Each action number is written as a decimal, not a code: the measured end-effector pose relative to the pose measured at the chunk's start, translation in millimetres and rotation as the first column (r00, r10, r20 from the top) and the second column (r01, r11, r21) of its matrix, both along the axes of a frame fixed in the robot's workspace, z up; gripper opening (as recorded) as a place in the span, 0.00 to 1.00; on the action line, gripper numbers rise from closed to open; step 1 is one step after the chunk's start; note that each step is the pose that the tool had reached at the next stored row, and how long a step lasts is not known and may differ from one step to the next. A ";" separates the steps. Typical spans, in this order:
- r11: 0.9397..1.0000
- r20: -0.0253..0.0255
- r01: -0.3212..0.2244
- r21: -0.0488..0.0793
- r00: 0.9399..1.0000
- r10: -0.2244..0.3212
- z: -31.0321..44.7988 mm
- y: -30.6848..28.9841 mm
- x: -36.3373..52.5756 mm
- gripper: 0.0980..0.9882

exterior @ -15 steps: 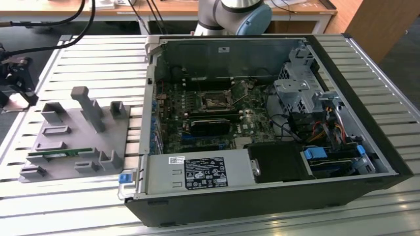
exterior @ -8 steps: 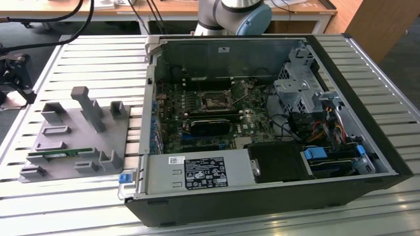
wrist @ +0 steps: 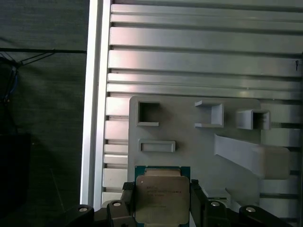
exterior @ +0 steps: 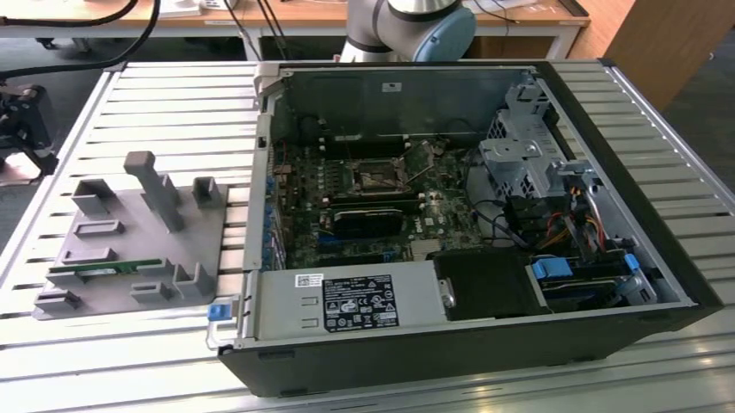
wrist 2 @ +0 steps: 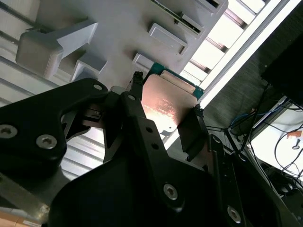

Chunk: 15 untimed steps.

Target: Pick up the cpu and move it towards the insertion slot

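The fingers (wrist: 195, 203) are drawn in to just the width of the cpu (wrist: 162, 198) and press on two opposite edges of it, one dark pad on each side. The metal top is bare and faces the first wrist camera. The gripper (wrist: 162, 189) thus has the chip in a side pinch. In both wrist views the chip looks square to the fingers, not skewed.

Outward from the chip, a grey fixture (wrist: 189, 146) with moulded pockets and posts lies beneath it, resting on a slatted table (wrist: 189, 52). Judging by how much of the fixture shows around the chip, the cpu hangs clear above it, not seated in a pocket.

In the exterior view the fixture sits to that view's left, with a green memory stick (exterior: 98, 271) lying in it. An open computer case (exterior: 483, 284) sits to that view's right. The insertion slot (exterior: 376, 178) is the small framed square on the motherboard inside the case, well apart from the fixture.

The chip probably handles as a light, thin, stiff plate. Its smooth metal lid gives pads little bite, so the narrow board edges are the sensible hold, as taken here. The underside contacts, hidden from the cameras, are likely delicate. A tilt or slip in the pinch would matter more than weight. Firm but modest squeeze and a level carry suit it.
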<state>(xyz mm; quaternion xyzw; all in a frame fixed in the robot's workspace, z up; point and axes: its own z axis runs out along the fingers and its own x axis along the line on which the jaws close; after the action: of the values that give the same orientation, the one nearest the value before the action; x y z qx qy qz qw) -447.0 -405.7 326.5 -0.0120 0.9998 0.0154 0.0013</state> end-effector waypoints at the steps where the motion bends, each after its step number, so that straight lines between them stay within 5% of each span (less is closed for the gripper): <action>1: 1.000 0.000 0.000 0.000 1.000 0.000 1.2 0.0 0.0 0.50; 15: 1.000 0.000 0.000 -0.001 1.000 0.000 14.7 0.2 0.0 0.50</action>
<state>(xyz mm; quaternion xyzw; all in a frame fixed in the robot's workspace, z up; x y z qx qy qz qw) -447.0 -405.5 341.2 -0.0120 0.9998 0.0151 0.0013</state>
